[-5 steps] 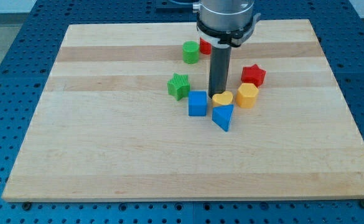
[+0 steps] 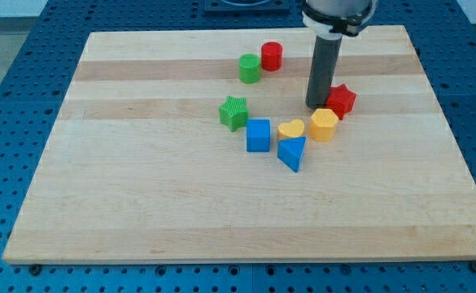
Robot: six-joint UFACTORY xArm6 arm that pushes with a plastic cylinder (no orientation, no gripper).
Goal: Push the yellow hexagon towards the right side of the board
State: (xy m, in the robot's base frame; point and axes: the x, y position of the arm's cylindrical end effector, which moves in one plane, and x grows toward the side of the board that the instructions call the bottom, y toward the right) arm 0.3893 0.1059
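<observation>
The yellow hexagon (image 2: 324, 124) sits right of the board's middle, close to a yellow heart (image 2: 291, 129) on its left. My tip (image 2: 316, 106) stands just above the hexagon toward the view's top, at its upper left edge, and close beside the red star (image 2: 341, 100) on its right. A blue triangle (image 2: 292, 152) lies below the heart and a blue cube (image 2: 258, 134) lies left of it.
A green star (image 2: 233, 112) lies left of the cube. A green cylinder (image 2: 250, 68) and a red cylinder (image 2: 272, 56) stand near the view's top. The wooden board (image 2: 140, 203) ends at the right at about x 600.
My tip has moved right and slightly up, from just above the yellow heart to just above the yellow hexagon. The red star has shifted slightly right. The other blocks have not moved.
</observation>
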